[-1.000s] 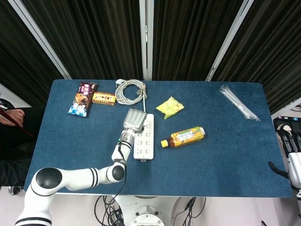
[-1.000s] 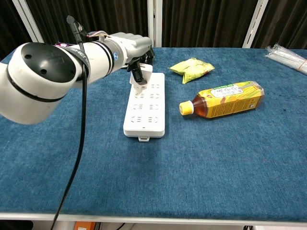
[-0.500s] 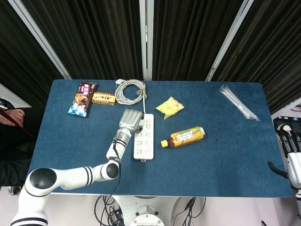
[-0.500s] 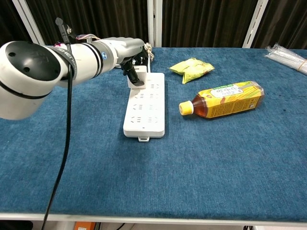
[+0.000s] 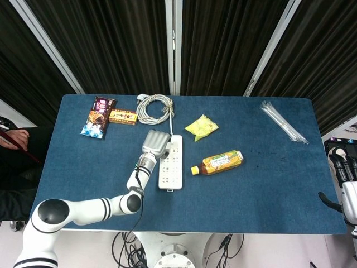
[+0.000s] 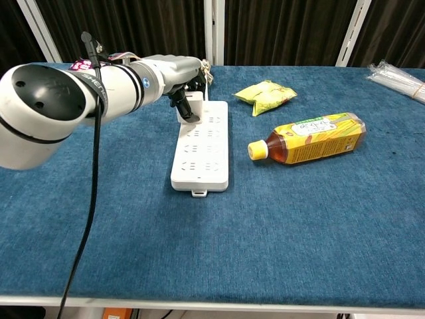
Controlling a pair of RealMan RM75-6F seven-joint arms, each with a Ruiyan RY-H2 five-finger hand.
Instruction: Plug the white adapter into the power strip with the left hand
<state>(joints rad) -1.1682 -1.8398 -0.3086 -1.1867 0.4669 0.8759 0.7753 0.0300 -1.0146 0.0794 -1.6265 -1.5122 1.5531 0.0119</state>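
White and long, the power strip (image 5: 171, 162) lies flat on the blue table (image 5: 100, 162). It is the thing to find everything else by.

The left hand (image 5: 155, 142) is at the far end of the power strip, on its left side. Its fingers (image 6: 185, 106) are curled around the white adapter (image 6: 194, 100) and hold it. The adapter sits right on top of the strip at that far end. The pictures do not show if its pins are all the way in.

The right hand (image 5: 347, 181) is far to the right of the power strip, off the edge of the table. Only part of it shows, but it is wide open.

Just right of the strip lies a tea bottle (image 5: 219, 162) on its side, with its yellow cap toward the strip. A yellow snack bag (image 5: 201, 127) is past the bottle. A coiled white cable (image 5: 155, 106) lies behind the strip's far end. Two snack packs (image 5: 107, 116) are to the far left of the strip, near the back of the table. A clear plastic bag (image 5: 283, 121) is far to the right.
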